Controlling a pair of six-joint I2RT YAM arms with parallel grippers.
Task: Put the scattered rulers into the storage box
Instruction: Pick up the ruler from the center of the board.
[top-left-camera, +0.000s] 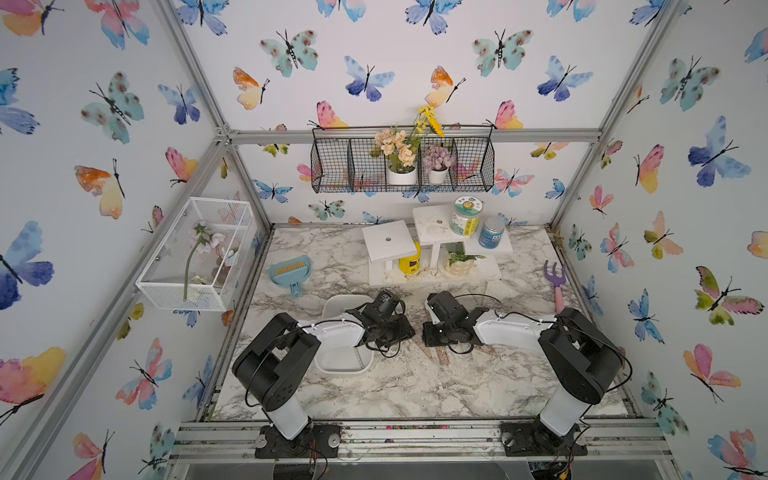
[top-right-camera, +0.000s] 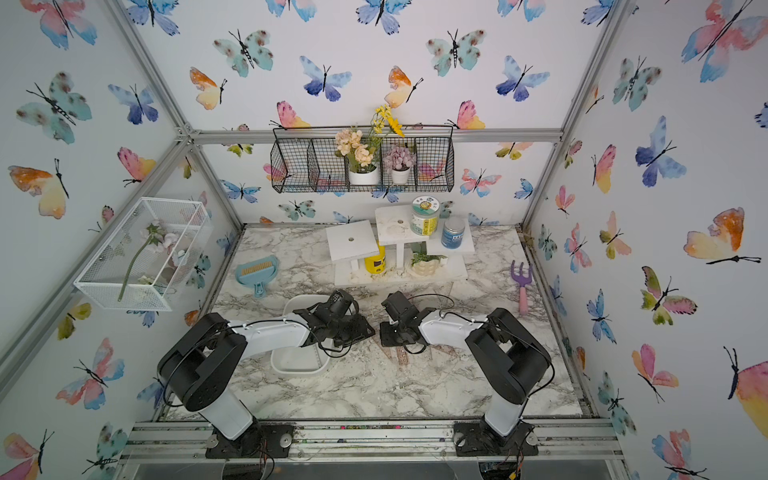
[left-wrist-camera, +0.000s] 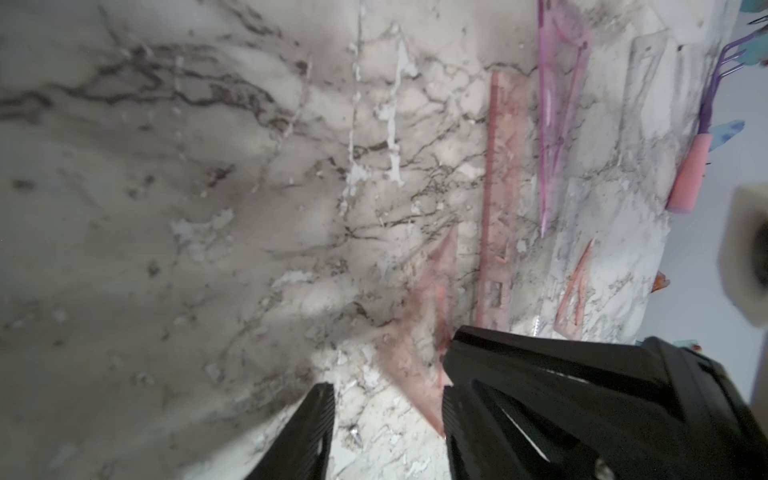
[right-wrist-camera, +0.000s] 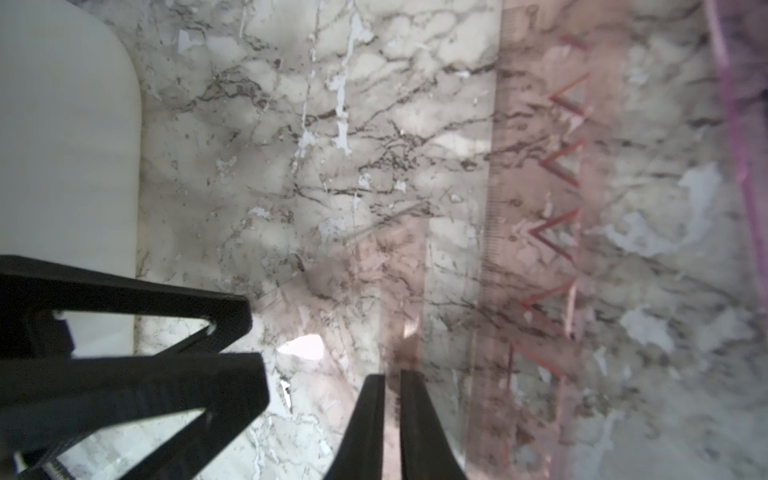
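The small set square (left-wrist-camera: 419, 357) is pinched edge-on in the closed right gripper (right-wrist-camera: 392, 380). Its corner reaches between the parted fingers of the left gripper (left-wrist-camera: 386, 390), which grips nothing yet. In a top view the storage box (top-left-camera: 343, 361) lies at nine o'clock, partly under the left forearm (top-left-camera: 332, 332). Released early, the slick plastic would likely drop back onto the table (top-left-camera: 415, 395), and the close-set grippers could knock together. The long ruler (left-wrist-camera: 498, 187) and purple set square (left-wrist-camera: 561, 124) lie at five o'clock, the garden fork (top-left-camera: 557, 286) toward three.

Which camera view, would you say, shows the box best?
A top view: the box shows nearly whole, its middle under the left arm. The right wrist view catches one corner; the left wrist view shows none.
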